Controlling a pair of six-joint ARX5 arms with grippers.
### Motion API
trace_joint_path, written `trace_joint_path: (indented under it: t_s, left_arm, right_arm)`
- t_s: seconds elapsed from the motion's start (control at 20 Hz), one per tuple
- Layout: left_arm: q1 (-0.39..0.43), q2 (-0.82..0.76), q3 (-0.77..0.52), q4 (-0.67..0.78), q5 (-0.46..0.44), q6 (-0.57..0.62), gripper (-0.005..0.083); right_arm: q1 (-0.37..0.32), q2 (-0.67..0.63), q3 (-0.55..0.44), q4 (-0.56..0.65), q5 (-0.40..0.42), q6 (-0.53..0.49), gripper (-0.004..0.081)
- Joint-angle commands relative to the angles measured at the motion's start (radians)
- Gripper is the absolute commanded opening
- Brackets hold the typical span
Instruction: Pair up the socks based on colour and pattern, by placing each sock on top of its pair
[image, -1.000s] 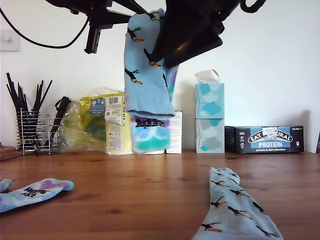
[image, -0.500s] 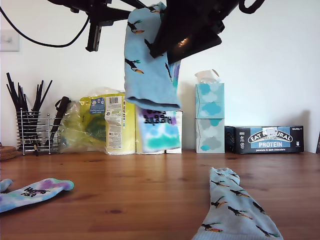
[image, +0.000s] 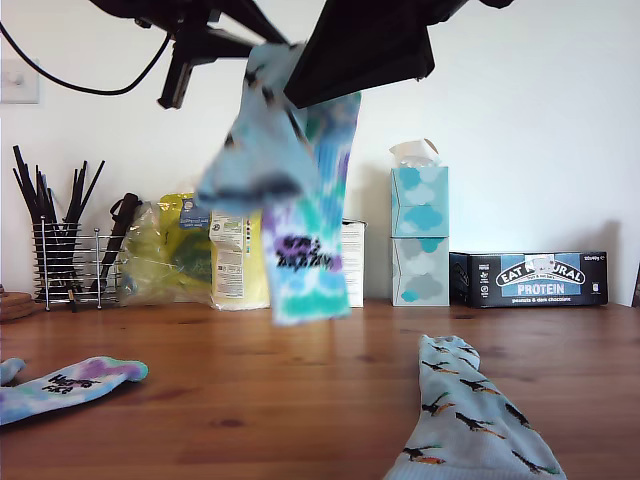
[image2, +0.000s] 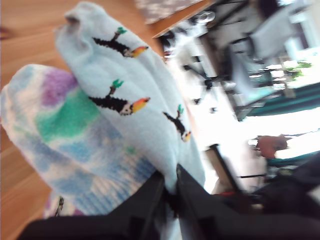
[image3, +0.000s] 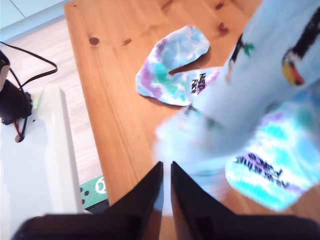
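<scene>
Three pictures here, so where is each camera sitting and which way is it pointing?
Exterior view: low at the table edge, facing the wall; both arms overhead, the hanging bird sock and hanging tie-dye sock in front.
First wrist view: on my first gripper, looking along its fingers, pinched on both hanging socks.
Second wrist view: on my second gripper, looking down at the tabletop and the lying tie-dye sock.
All three share the hanging socks.

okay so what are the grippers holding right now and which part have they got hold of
My first gripper pinches the bird sock and the tie-dye sock together near their cuffs. My second gripper holds nothing.
</scene>
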Motion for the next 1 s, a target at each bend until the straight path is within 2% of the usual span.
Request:
trace_joint_path:
  t_s: [0.0, 0.15, 0.2, 0.3, 0.35, 0.5, 0.8, 0.95]
  left_arm:
    - [0.001, 0.016, 0.01, -0.012, -0.026, 0.018, -0.002]
    - [0.0, 0.016, 0.01, -0.015, -0.013, 0.017, -0.002]
    - [-0.001, 0.016, 0.01, -0.016, 0.012, 0.016, -0.002]
    - [-0.001, 0.015, 0.01, -0.016, 0.065, 0.01, -0.002]
    - [-0.001, 0.015, 0.01, -0.016, 0.08, 0.009, -0.002]
    - [-0.006, 0.015, 0.011, -0.016, 0.13, 0.008, -0.002]
    - [-0.024, -0.008, 0.015, -0.006, 0.221, 0.006, -0.002]
    - [-0.025, -0.021, 0.018, 0.021, 0.228, -0.021, -0.002]
  right_arm:
    - [0.014, -0.039, -0.001, 0.005, -0.009, 0.009, -0.0013]
    - [0.016, -0.057, -0.001, 0.016, -0.008, 0.031, -0.0012]
    - [0.016, -0.056, -0.001, 0.002, 0.008, 0.03, 0.0022]
    - [0.016, -0.056, -0.001, -0.01, 0.111, 0.023, 0.0271]
    - [0.016, -0.056, -0.001, 0.001, 0.137, 0.024, 0.0376]
    - [0.008, -0.056, -0.001, 0.014, 0.195, 0.024, 0.0394]
    - [0.001, -0.053, -0.001, 0.074, 0.194, 0.025, 0.0394]
    - [0.001, -0.052, -0.001, 0.101, 0.155, 0.041, 0.0394]
